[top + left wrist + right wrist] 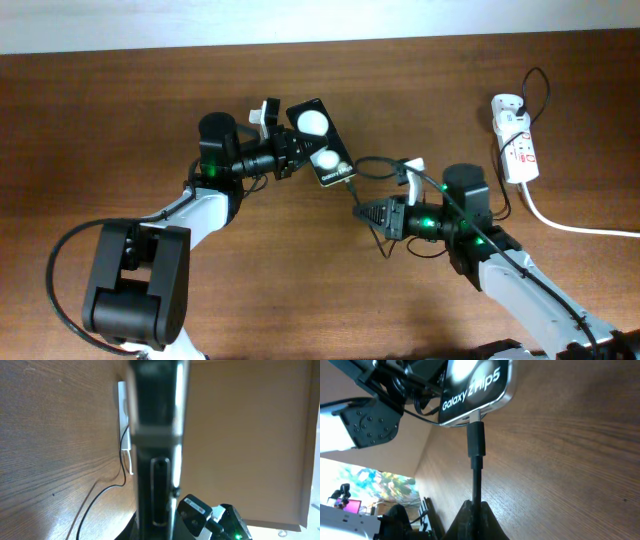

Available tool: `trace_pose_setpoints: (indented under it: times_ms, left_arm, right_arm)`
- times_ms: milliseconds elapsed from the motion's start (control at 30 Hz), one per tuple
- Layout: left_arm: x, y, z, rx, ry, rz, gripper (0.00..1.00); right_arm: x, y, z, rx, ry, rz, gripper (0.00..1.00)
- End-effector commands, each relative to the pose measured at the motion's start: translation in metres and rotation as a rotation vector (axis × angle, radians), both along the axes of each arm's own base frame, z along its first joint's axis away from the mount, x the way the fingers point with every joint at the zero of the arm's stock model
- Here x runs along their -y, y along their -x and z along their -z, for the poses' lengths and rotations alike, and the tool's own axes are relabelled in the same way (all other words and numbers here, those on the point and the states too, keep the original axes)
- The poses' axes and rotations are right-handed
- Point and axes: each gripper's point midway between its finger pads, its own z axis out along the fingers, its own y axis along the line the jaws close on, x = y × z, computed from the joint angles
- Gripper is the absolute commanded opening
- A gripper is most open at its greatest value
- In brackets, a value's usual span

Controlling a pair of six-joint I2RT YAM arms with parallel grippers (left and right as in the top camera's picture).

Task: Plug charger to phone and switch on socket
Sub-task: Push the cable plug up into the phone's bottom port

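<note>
Our left gripper (293, 152) pinches the phone (322, 143) near the middle of the table (100, 120); we read "Galaxy Z Flip5" on it. Its bottom end points at our right gripper (363, 210), which squeezes the charger (477, 477) just below; the plug (475, 440) looks in, maybe not fully. The socket (515, 145) lies near the far right corner.

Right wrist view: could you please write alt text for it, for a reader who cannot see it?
The charger plug meets the port in the bottom edge of a phone marked Galaxy Z Flip5, seemingly plugged in. The right pincer, at the frame's bottom, grips the cable, with a brown wooden table behind.
</note>
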Motion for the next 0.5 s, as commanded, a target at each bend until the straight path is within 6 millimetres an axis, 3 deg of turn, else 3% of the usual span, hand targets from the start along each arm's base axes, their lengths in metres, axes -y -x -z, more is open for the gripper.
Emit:
trace_pose_setpoints:
  times_ms: [0,233,467]
  left_arm:
    - [0.004,0.002,-0.008,0.048,0.005,0.029,0.0]
    - [0.003,0.0,-0.007,0.047,0.002,0.018,0.0]
    - [0.004,0.0,-0.007,0.048,0.002,0.019,0.0]
  right_arm:
    - [0.0,0.003,-0.004,0.004,-0.024,-0.027,0.04]
    - [-0.009,0.01,0.004,-0.017,0.009,-0.042,0.04]
    - [-0.011,0.005,0.002,0.02,0.018,-0.026,0.04]
